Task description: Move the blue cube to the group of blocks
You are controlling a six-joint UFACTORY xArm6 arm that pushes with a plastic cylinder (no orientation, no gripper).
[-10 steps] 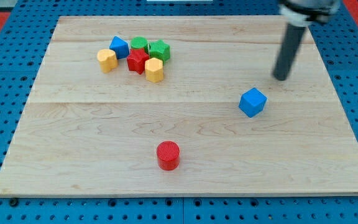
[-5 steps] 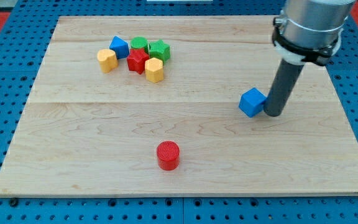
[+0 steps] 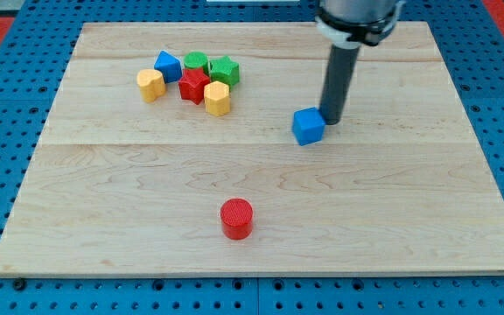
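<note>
Pushing small blue cube (image 3: pixel 308 126) across wooden bench (image 3: pixel 392 219).
My tip (image 3: pixel 331 119) touches its right face; light, slides easily; no fingers.

The rod's upper part is being cut off by the view's top edge. The green cylinder (image 3: pixel 197 60), at the far side of the group, is being partly hidden by the red star block (image 3: pixel 194 85).

The wooden board (image 3: pixel 261 175) carries a blue cube (image 3: pixel 308 126), a red cylinder (image 3: pixel 236 218) and 6 clustered blocks (image 3: pixel 191 80).
</note>
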